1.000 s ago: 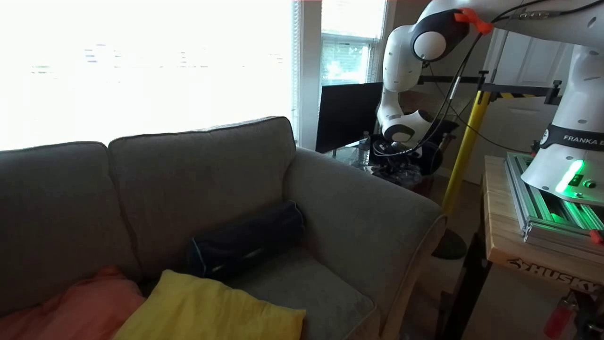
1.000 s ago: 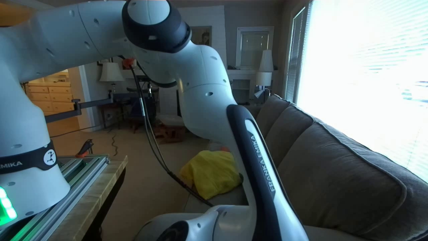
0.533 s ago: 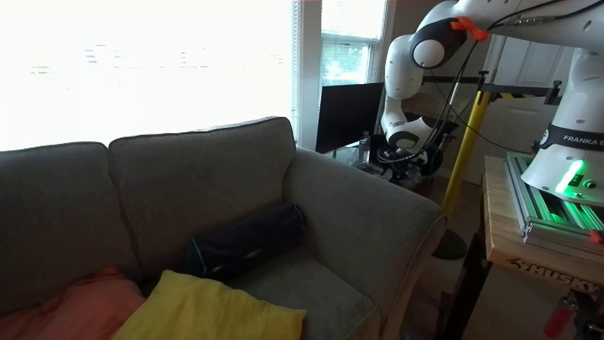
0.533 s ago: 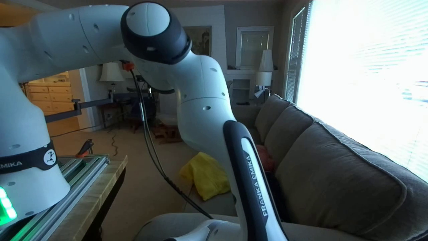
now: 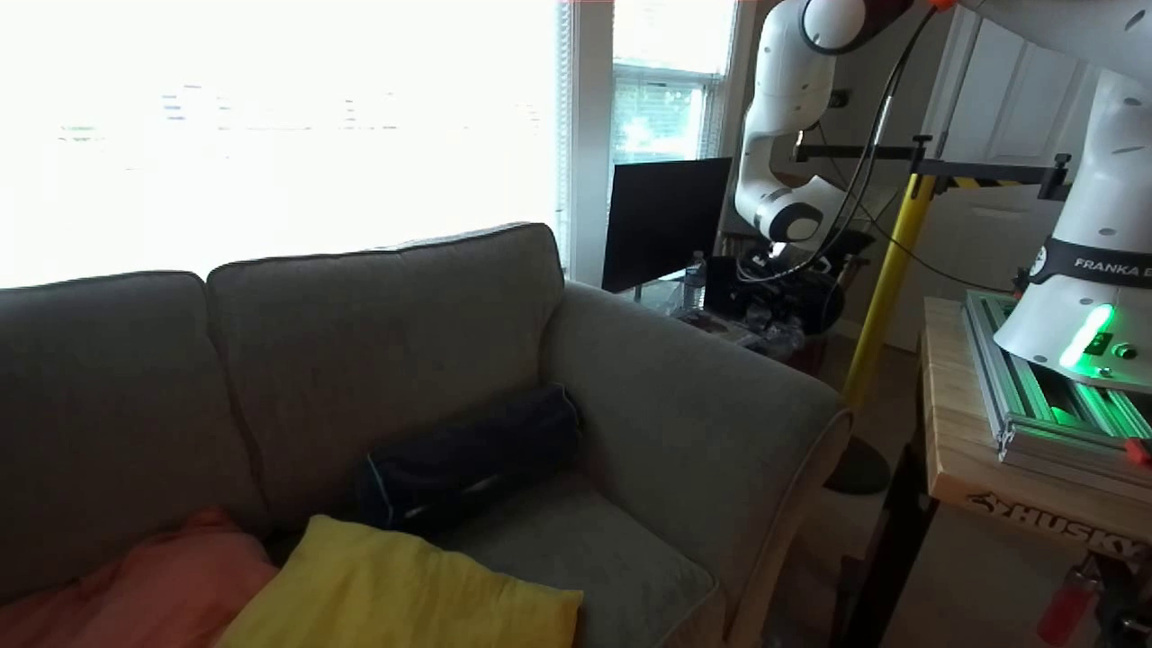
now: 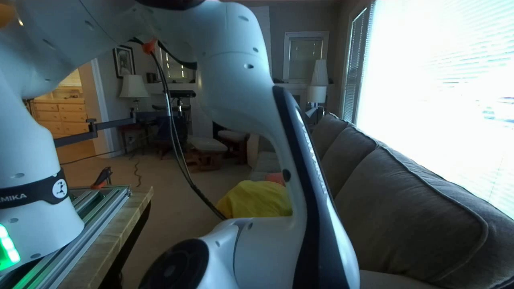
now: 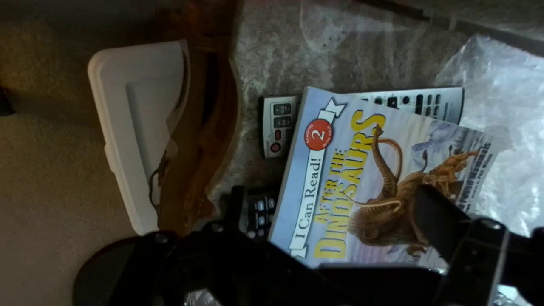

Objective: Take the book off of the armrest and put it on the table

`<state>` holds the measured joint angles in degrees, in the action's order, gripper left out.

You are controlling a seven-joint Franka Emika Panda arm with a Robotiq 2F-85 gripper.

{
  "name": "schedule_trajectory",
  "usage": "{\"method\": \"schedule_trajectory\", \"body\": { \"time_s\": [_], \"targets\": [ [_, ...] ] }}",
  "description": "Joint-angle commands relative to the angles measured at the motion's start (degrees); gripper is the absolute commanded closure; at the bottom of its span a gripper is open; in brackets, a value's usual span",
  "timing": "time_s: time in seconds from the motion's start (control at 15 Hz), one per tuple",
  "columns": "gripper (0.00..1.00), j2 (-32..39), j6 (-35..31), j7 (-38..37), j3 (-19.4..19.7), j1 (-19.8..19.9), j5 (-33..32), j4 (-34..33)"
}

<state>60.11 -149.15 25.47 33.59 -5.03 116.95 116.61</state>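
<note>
The book (image 7: 310, 182), a pale blue paperback with yellow title letters and a brown mammoth, lies face up over remotes on the cluttered table (image 7: 259, 63) in the wrist view. My gripper (image 7: 335, 210) stands open above it, one finger past its left edge in that view and the other over the cover; nothing is gripped. The book's lower edge is hidden behind the gripper body. In an exterior view the table (image 5: 661, 297) is seen beyond the grey armrest (image 5: 693, 387), whose visible top and side carry no book. The jaws are hard to make out there against dark clutter.
A silver remote (image 7: 429, 104) and a black remote (image 7: 260, 212) are partly under the book. Clear plastic wrap (image 7: 514, 97) lies alongside. A white lid (image 7: 127, 97) is beyond the table edge. A bottle (image 5: 694, 281), a monitor (image 5: 666, 220) and a yellow post (image 5: 891, 270) stand near the arm.
The arm first dipped slightly toward the table, then rose well above its earlier height. In an exterior view its hand has also shifted a little away from the monitor. The sofa and cushions have stayed put.
</note>
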Motion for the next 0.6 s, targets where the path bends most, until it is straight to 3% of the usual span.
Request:
{"method": "schedule_trajectory", "body": {
  "time_s": [0.0,0.27,0.53],
  "targets": [
    [0.0,-9.85,3.7,-0.6,5.62,-4.21,-15.87,9.25],
    [0.0,-16.84,3.58,-1.44,14.0,-11.06,-33.97,12.19],
    [0.0,-21.99,3.67,-3.21,22.3,-22.31,-49.32,13.94]
  ]
}}
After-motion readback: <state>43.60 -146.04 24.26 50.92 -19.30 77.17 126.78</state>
